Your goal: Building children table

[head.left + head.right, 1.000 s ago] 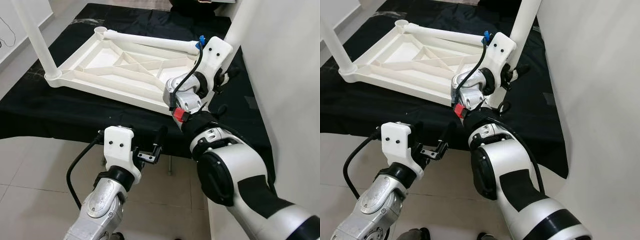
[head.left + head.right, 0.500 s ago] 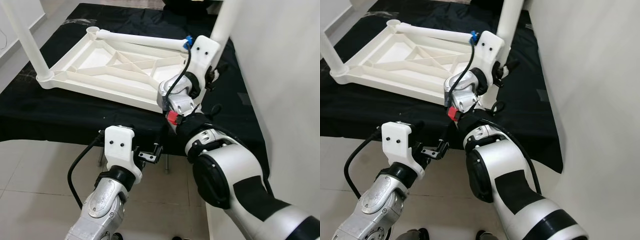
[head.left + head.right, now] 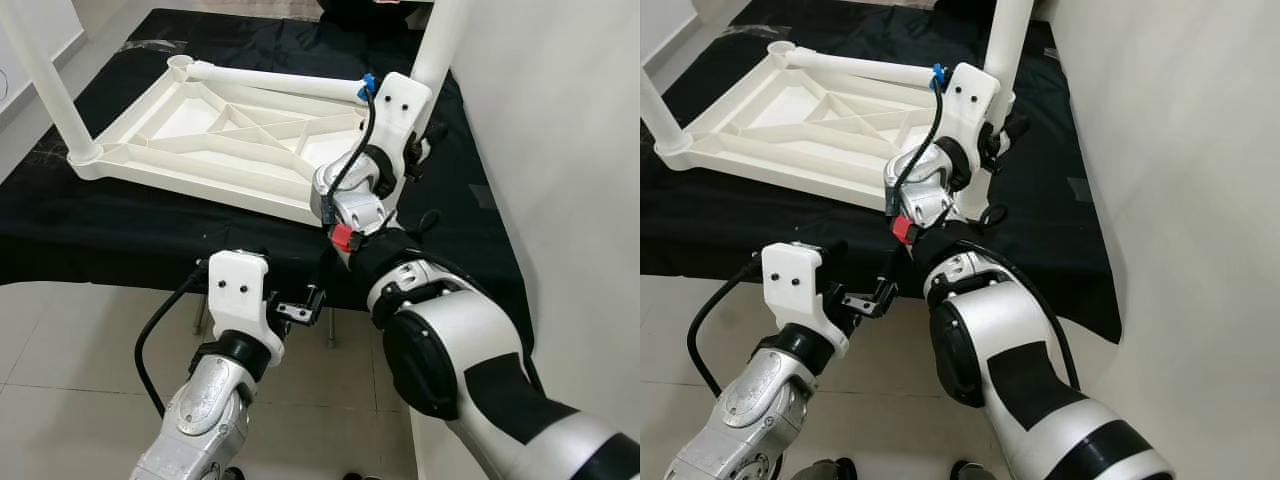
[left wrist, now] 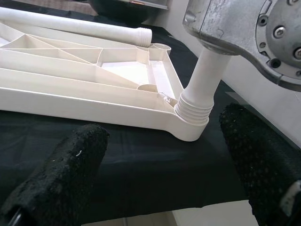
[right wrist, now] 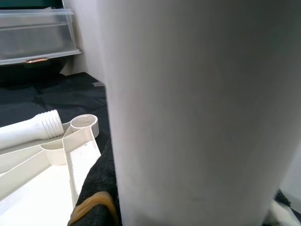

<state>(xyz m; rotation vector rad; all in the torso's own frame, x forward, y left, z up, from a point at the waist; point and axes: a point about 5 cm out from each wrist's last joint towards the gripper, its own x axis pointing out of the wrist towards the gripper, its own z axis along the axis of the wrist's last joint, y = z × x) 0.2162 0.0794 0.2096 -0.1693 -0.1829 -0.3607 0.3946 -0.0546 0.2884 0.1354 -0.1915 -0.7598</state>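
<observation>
Tabletop (image 3: 230,140) unmarked, right gripper (image 3: 418,140) clasping upright leg (image 3: 440,40)

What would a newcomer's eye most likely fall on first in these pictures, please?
Probably the white table top lying upside down on the black cloth, with one upright leg at its left corner and a loose leg lying across its far edge. Next, the right gripper shut on another upright leg at the right corner, whose threaded base sits in the socket. The left gripper is held open and level at the cloth's near edge.
</observation>
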